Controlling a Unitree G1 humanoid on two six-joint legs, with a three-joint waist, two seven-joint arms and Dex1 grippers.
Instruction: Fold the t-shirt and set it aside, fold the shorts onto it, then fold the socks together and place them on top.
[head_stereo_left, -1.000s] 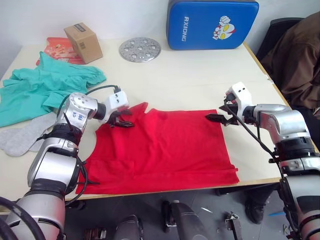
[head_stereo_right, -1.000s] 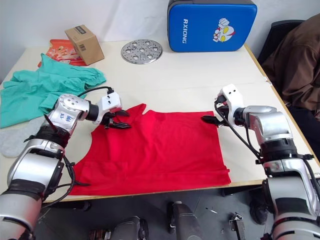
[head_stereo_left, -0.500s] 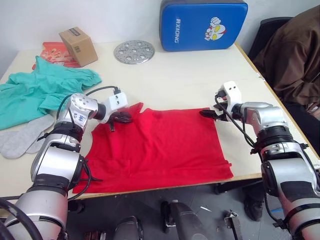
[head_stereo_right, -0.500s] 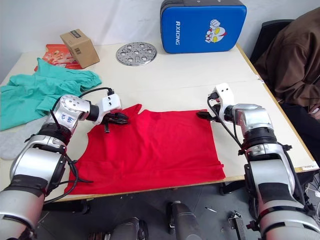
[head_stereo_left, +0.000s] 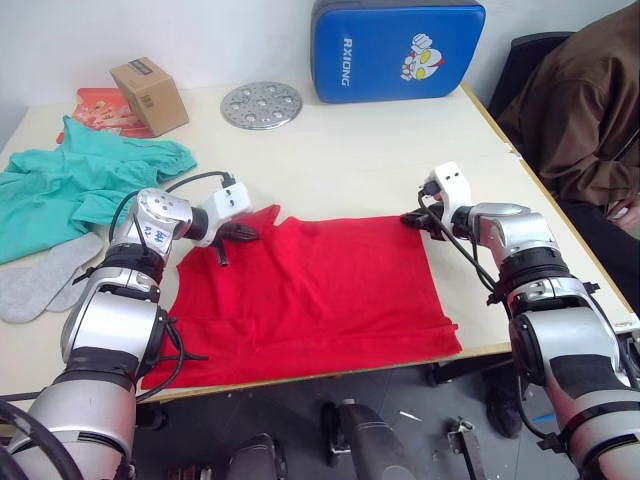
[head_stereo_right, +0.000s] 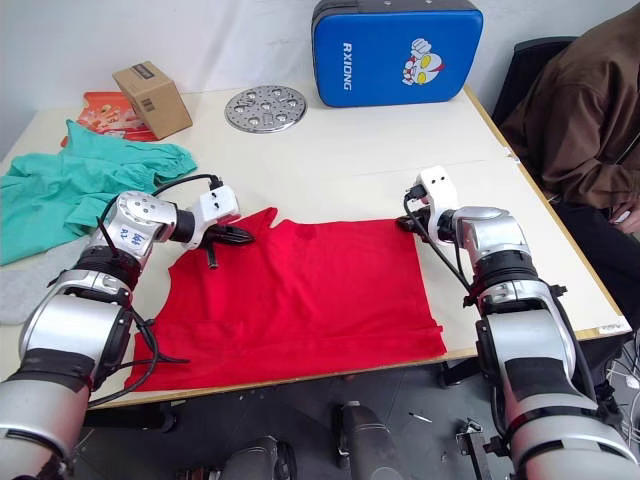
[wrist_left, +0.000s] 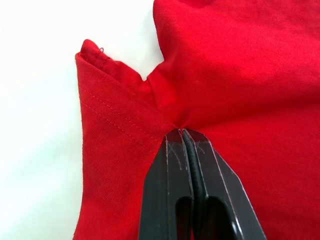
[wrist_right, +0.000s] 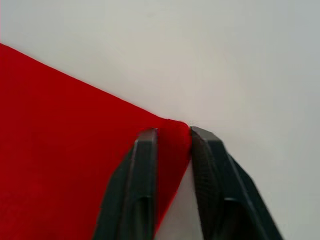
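The red t-shirt lies spread flat near the table's front edge. My left gripper is at its far left corner beside the sleeve, shut on the t-shirt, and the cloth puckers at the tips of its fingers. At the far right corner, my right gripper is closing on the t-shirt's corner, with red cloth showing between its two fingers. The teal shorts lie crumpled at the left of the table. The grey socks lie flat just in front of the shorts.
At the back of the table stand a cardboard box, a red packet, a perforated metal disc and a blue pad. A person in a brown jacket sits at the table's right side.
The left gripper has gone from partly open to shut, and the right from open to nearly shut and still closing, on the t-shirt's far corners. The camera has shifted a little.
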